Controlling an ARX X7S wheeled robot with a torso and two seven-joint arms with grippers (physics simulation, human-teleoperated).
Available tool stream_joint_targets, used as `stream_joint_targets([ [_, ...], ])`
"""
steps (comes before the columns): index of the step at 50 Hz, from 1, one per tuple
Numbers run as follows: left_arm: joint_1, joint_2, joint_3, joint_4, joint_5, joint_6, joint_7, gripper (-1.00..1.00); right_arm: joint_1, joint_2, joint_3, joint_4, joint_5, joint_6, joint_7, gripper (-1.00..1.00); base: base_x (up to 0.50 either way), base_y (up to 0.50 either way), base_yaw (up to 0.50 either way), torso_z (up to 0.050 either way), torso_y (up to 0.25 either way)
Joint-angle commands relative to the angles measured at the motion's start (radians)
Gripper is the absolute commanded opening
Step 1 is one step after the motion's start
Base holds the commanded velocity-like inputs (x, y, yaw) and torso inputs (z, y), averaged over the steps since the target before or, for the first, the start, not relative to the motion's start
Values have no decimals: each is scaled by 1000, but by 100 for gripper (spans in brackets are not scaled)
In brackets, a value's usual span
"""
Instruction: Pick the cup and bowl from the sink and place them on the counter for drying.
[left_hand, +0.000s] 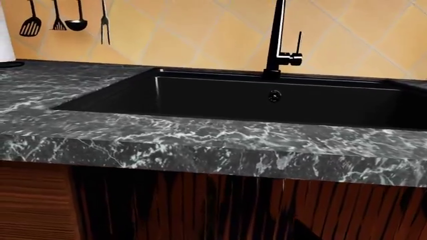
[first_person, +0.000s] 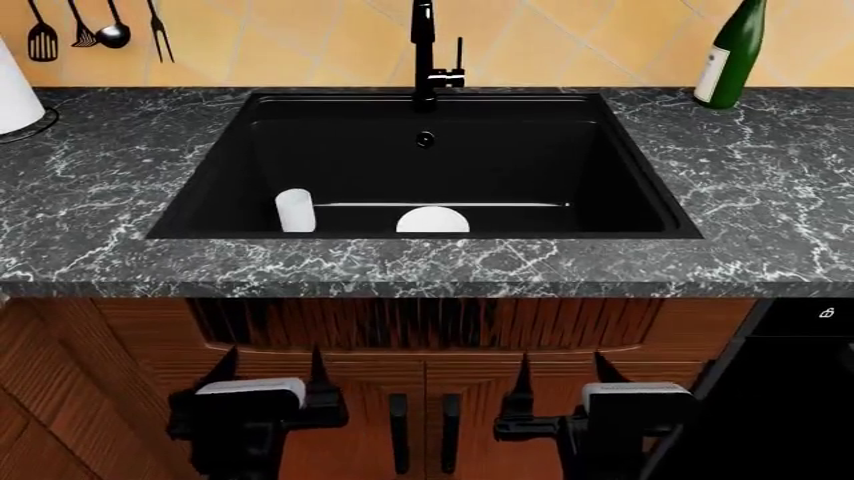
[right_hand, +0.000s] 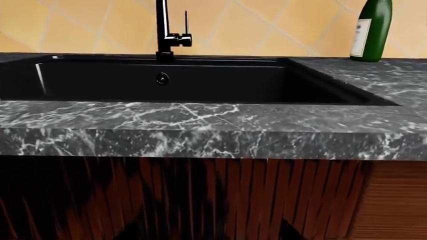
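The counter (first_person: 120, 190) rims the sink (first_person: 627, 170) on all sides. Against the sink's near wall lie the bowl (first_person: 433, 220) and, left of it, the cup (first_person: 295, 210). Below the sink's front edge, left gripper (first_person: 272, 372) and right gripper (first_person: 567, 378) hang with jaws spread apart, holding nothing.

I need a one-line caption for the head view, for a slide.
Cup and bowl wait in the black sink; both hands hang below the counter.

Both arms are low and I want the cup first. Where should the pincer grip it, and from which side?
The cup stands upright near the sink's front wall, left of the bowl. Probably best from above with the left pincer, pinching its rim; the front wall blocks a frontal approach. No handle is visible.
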Motion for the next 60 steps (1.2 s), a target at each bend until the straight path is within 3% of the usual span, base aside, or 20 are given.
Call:
stream_joint_targets([
  [1,-102,-69,-11,213,-107,-303,-27,100,77,64,63,-218,145,303,-19,100,0,0,0,0,0],
  [4,-128,-81,-37,269,-163,-365,-28,100,122,102,70,-277,196,393,-46,100,0,0,0,0,0],
  [7,-181,-132,-49,369,-234,-528,-36,100,224,170,95,-417,294,637,-24,100,0,0,0,0,0],
  [10,-243,-156,-99,454,-349,-712,-69,100,299,198,161,-492,387,764,-13,100,0,0,0,0,0],
  [14,-348,-212,-81,505,-369,-853,-101,100,435,184,309,-487,592,967,6,100,0,0,0,0,0],
  [18,-493,-234,-86,491,-441,-1003,-99,100,641,248,296,-480,651,1142,34,100,0,0,0,0,0],
  [20,-569,-234,-104,448,-480,-1115,-124,100,702,262,292,-445,663,1174,27,100,0,0,0,0,0],
  [26,-745,-255,-125,333,-536,-1235,-98,100,886,289,247,-265,661,1229,-14,100,0,0,0,0,0],
  [31,-853,-249,-77,240,-497,-1237,-102,100,968,283,220,-161,646,1235,-26,100,0,0,0,0,0],
  [38,-1038,-236,66,10,-407,-1145,-15,100,1101,279,108,75,537,1094,-106,100,0,0,0,0,0],
  [49,-1044,-242,83,-70,-378,-1095,0,100,1024,312,124,36,565,1090,-133,100,26,0,0,0,0],
  [60,-1059,-250,110,-84,-389,-1118,25,100,992,327,134,-2,579,1117,-109,100,365,0,0,0,0],
])
